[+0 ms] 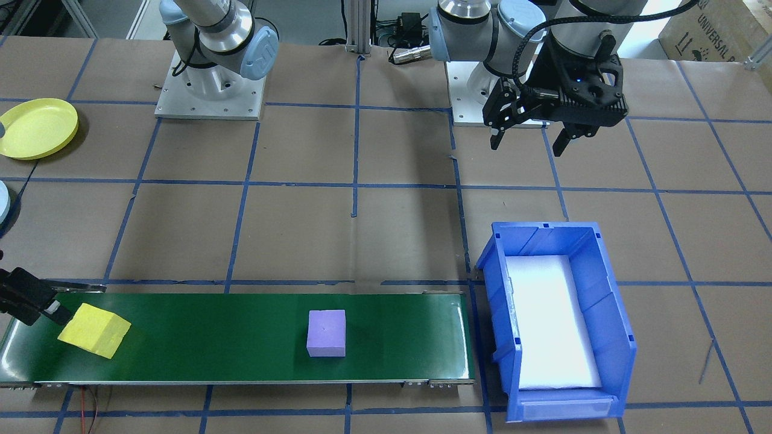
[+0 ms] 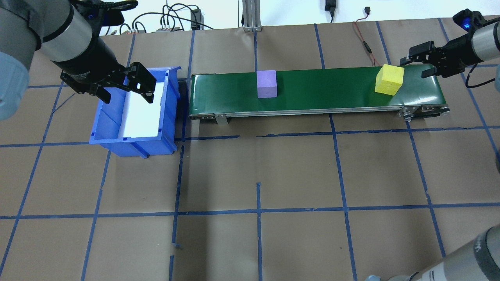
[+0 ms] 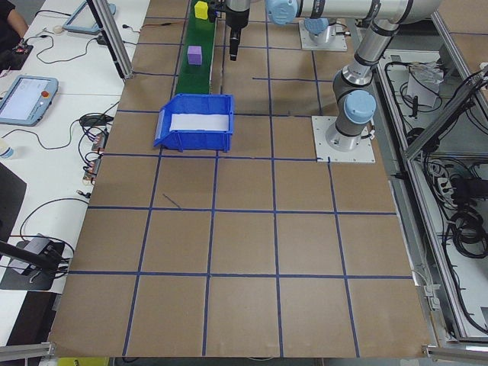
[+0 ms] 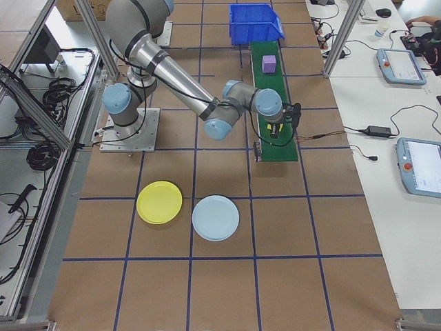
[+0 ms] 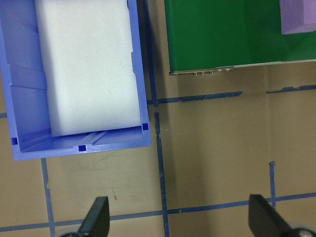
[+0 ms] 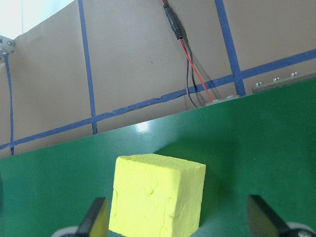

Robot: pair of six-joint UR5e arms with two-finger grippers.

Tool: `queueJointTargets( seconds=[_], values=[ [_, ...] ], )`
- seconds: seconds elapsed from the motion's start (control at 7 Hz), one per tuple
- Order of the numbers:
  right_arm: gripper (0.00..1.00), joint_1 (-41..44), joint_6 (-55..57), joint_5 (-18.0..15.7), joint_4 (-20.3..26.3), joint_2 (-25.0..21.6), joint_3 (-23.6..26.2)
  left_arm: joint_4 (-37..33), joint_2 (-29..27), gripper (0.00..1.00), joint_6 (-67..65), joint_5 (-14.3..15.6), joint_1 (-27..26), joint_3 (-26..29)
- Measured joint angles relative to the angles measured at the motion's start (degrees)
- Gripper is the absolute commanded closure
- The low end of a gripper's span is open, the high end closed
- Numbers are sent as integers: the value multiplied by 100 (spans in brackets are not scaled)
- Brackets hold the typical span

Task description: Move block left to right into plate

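Right gripper (image 2: pixel 429 62) sits low at the right end of the green conveyor belt (image 2: pixel 324 91), fingers spread wide, nothing between them. Just in front of it on the belt sits the yellow block (image 2: pixel 389 79), turned at an angle to the belt's edges; from the wrist camera the yellow block (image 6: pixel 157 200) fills the space ahead between the two fingertips (image 6: pixel 96 216), not pinched. Whether a finger touches it, hard to say. Further along the belt, near the middle, a purple block (image 2: pixel 266 84) stands square and alone. A red and black wire (image 6: pixel 185 52) runs across the paper behind the belt.

The yellow plate (image 4: pixel 159 201) lies well apart from the belt, on the table near the right arm's base, with a pale blue plate (image 4: pixel 216 217) just beside it.

Over at the far end, a blue bin (image 2: pixel 172 101) with a white pad butts up against the belt; the left gripper (image 2: pixel 127 84) hangs above it, jaws wide, empty.
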Motion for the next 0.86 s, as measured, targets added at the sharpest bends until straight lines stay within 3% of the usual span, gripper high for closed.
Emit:
queueJointTargets(
  seconds=[0.29,0.57,0.71,0.86],
  values=[
    [0,19,132,12,-74,223,-123,-230,109,0,-81,277,7,-3],
    [0,24,155,4,-153,442,-137,-330,156,0,-315,334,9,-7],
    [16,24,150,-21,-163,489,-139,-337,157,0,-376,329,10,-7],
    [64,24,145,-98,-191,508,-139,-338,156,0,-399,314,10,-11]
  ],
)
